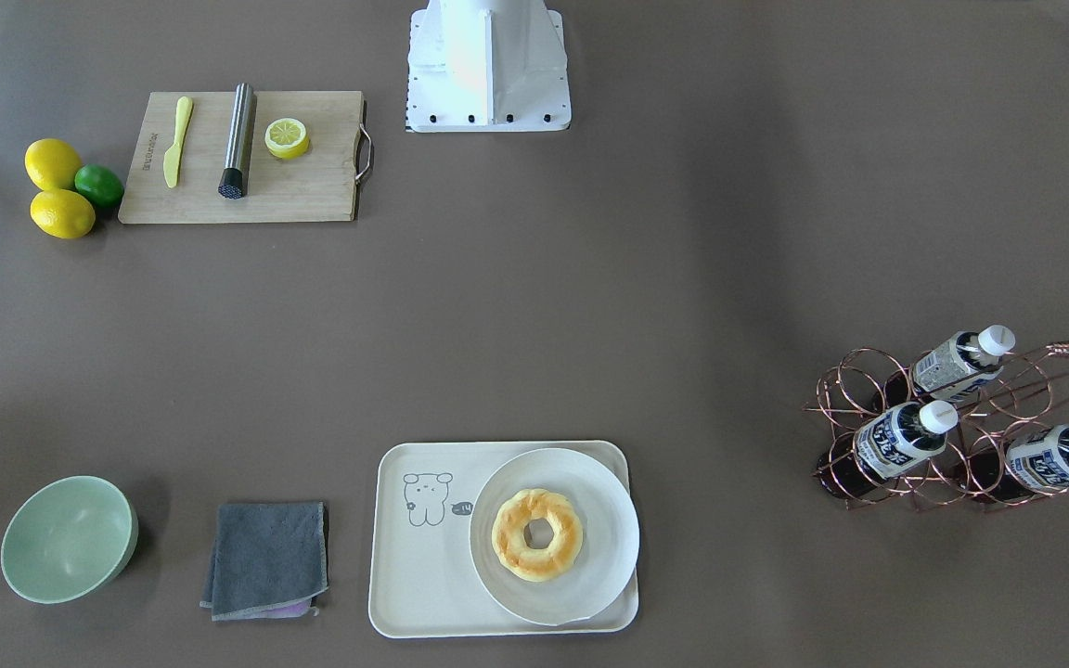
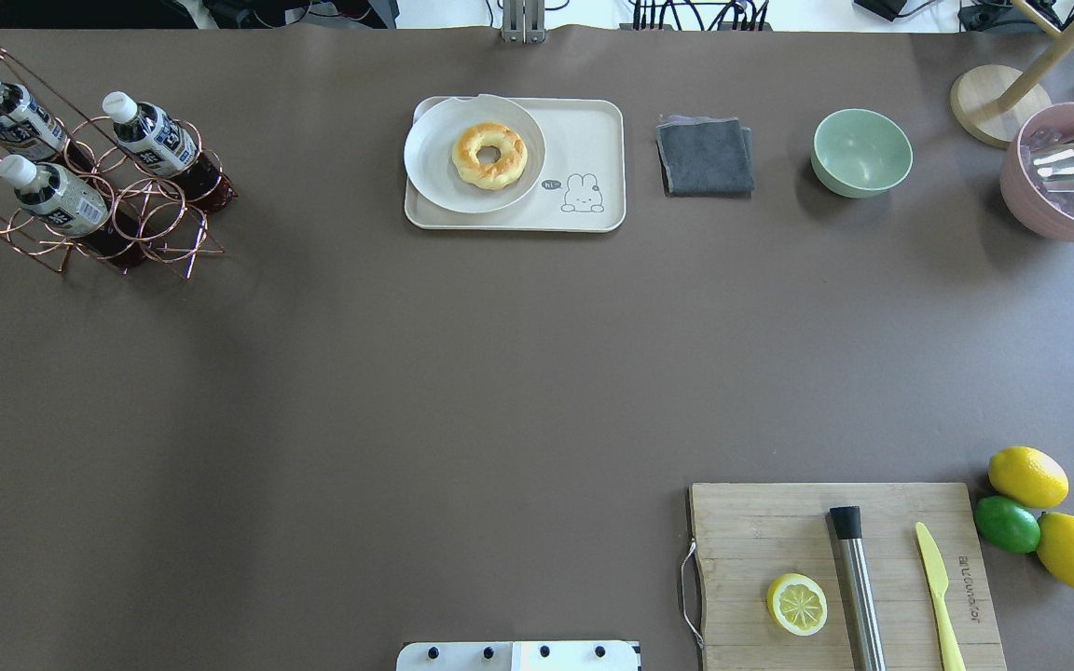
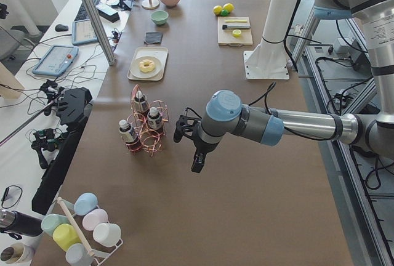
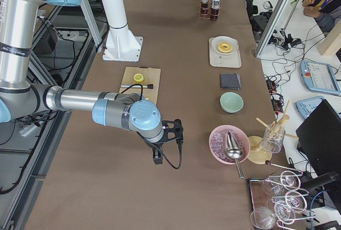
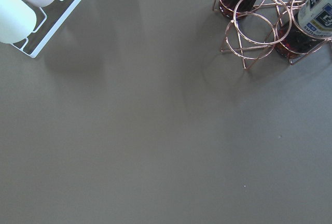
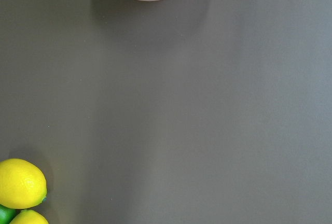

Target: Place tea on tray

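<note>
Tea (image 2: 157,138) lay slanted in the copper rack (image 2: 141,210); you needed the left end effector (image 3: 196,164), spread wide, drawing along that slant.

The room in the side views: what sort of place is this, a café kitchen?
Most likely a robotics lab, not a café. A large robot arm reaches over the table, a control tablet lies on the side bench, and the tea bottles and doughnut look like staged props.
</note>
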### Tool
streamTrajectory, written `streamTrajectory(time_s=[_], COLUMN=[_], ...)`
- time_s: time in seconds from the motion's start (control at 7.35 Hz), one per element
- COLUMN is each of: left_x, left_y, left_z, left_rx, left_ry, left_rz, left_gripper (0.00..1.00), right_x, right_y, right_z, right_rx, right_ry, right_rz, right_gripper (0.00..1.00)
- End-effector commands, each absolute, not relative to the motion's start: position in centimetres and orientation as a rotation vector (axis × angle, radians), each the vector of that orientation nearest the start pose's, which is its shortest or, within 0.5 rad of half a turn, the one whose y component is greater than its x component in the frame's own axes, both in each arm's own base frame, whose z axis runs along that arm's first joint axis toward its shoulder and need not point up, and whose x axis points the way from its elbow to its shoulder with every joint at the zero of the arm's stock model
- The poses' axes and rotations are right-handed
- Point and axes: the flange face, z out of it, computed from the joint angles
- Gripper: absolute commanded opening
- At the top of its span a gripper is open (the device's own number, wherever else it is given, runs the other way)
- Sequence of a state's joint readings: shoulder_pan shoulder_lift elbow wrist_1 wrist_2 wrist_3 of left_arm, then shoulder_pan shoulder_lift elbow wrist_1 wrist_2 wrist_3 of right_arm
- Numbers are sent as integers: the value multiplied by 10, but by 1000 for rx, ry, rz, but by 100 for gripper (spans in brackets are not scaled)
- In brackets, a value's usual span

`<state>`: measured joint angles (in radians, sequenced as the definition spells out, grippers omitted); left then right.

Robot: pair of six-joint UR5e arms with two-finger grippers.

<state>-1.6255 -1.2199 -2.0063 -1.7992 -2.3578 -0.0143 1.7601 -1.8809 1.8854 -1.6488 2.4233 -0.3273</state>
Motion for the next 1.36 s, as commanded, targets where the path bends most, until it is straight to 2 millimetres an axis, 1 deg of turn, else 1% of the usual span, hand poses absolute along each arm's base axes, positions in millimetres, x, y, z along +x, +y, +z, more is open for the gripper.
streamTrajectory(time_s=[0.0, 0.68, 0.82, 1.09, 1.22], left_x=[-85, -83, -83, -83, -83], left_y=[-357, -357, -358, -357, -361], left_z=[563, 564, 570, 569, 574], left_rx=[317, 315, 305, 305, 297], left_ry=[771, 773, 772, 774, 778], left_rz=[49, 59, 53, 52, 51], left_gripper=[98, 98, 98, 98, 98], right_x=[124, 124, 124, 125, 125], right_y=[-340, -340, -340, -341, -340], right_z=[638, 637, 637, 637, 639], right_rx=[151, 153, 153, 153, 151], right_ry=[-842, -842, -842, -839, -833], right_rz=[-100, -100, -100, -101, -101], right_gripper=[100, 100, 100, 100, 100])
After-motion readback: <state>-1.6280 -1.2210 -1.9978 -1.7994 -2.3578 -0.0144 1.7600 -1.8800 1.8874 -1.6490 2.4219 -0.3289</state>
